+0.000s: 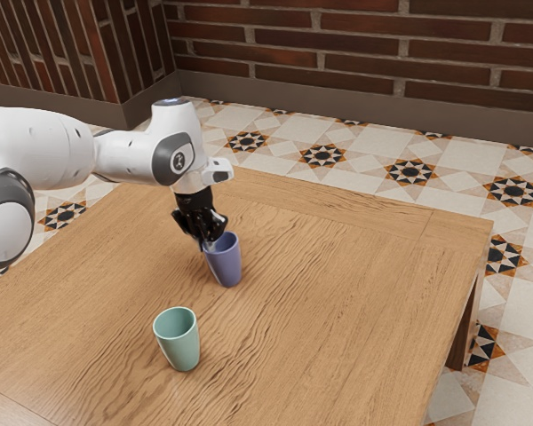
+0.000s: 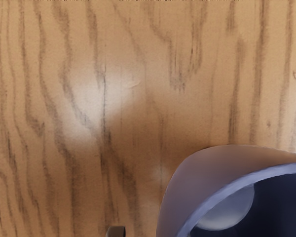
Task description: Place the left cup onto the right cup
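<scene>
A blue-violet cup (image 1: 224, 259) stands near the middle of the wooden table (image 1: 338, 293), tilted slightly. My black gripper (image 1: 206, 238) is down at its rim, the fingers open around the rim wall on the side toward the exterior view's left. In the wrist view the same blue-violet cup (image 2: 227, 192) looms large just under my hand, its dark inside visible. A teal green cup (image 1: 178, 337) stands upright nearer the table's front edge, apart from the blue one and free of the gripper.
The table's right edge (image 1: 466, 266) drops off to a patterned tile floor. A brick wall (image 1: 355, 44) runs behind. Bare wood surrounds both cups.
</scene>
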